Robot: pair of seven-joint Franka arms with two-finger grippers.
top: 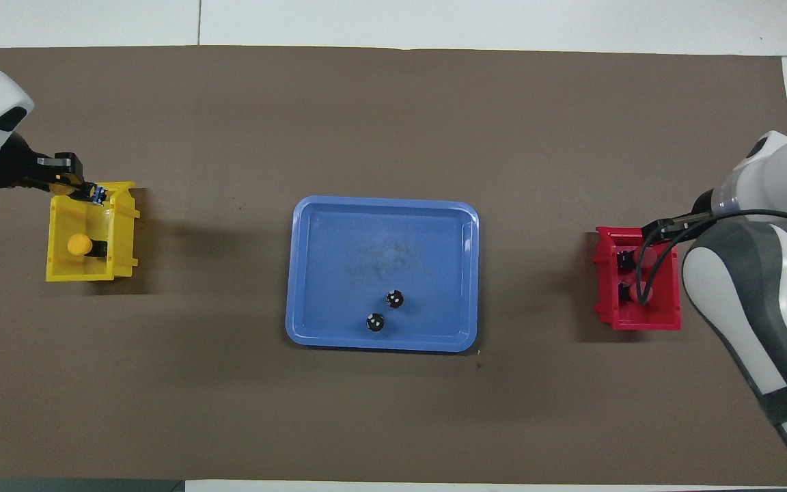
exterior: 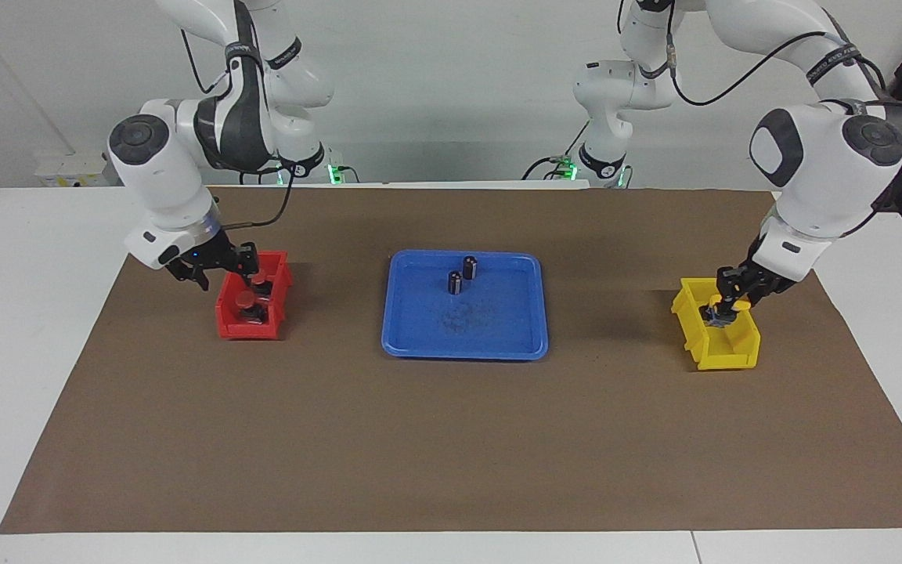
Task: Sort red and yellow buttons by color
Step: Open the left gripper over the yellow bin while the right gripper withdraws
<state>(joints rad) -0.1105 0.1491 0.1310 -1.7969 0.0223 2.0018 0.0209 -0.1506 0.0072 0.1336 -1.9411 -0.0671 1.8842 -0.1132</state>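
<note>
A red bin [exterior: 224, 319] stands toward the right arm's end of the table. Two red buttons are in it, one [exterior: 246, 301] farther from the robots and one [exterior: 261, 278] nearer to them. My right gripper [exterior: 251, 269] hangs just over the farther one. A yellow bin [exterior: 725, 356] stands toward the left arm's end. One yellow button [top: 80, 244] lies in it. My left gripper [exterior: 727, 301] is low over this bin. A bit of yellow shows at its tip. The second yellow button is not plainly seen.
A blue tray [exterior: 420, 345] sits mid-table between the bins, with two small dark cylinders [exterior: 470, 267] [exterior: 455, 282] standing in its part nearer to the robots. Brown paper [exterior: 451, 446] covers the table.
</note>
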